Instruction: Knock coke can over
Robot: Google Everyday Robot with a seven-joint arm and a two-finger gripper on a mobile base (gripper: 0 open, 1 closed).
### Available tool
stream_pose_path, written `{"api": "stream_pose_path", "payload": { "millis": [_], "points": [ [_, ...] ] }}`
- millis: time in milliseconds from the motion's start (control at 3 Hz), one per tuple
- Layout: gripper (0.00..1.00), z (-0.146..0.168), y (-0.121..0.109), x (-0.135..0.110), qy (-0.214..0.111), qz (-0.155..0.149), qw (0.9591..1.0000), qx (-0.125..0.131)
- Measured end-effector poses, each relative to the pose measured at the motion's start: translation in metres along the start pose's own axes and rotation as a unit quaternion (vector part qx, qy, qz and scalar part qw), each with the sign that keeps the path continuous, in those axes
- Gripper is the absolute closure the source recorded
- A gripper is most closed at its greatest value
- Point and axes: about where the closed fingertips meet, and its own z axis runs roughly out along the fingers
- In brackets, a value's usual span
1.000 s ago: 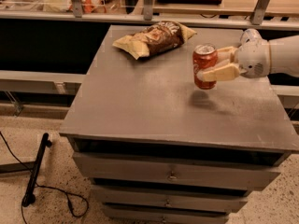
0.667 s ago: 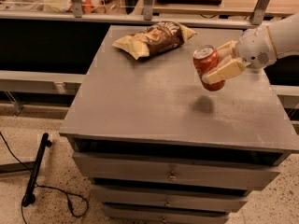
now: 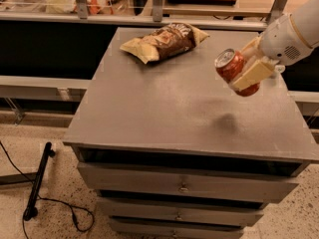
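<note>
The red coke can with a silver top is held in the air above the right part of the grey cabinet top, tilted with its top toward the left. My gripper comes in from the right and is shut on the can, one cream finger across its front. The can's shadow lies on the surface below it.
A brown and yellow chip bag lies flat at the back of the cabinet top. The cabinet has drawers below. A black rod and cable lie on the floor at the left. Shelving runs behind.
The gripper has raised the can a little higher above the cabinet top and tilted it to the left. The chip bag has not moved.
</note>
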Motion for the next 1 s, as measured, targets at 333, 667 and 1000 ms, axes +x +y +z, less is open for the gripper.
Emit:
{"api": "stream_pose_path", "payload": {
  "millis": [333,667,1000],
  "points": [
    [1.0,-0.02,0.001,-0.006,0.03,-0.003,0.9983,0.05],
    [1.0,-0.031,0.006,-0.015,0.068,-0.026,0.9934,0.089],
    [1.0,-0.033,0.017,-0.027,0.111,-0.078,0.985,0.107]
  ]
}}
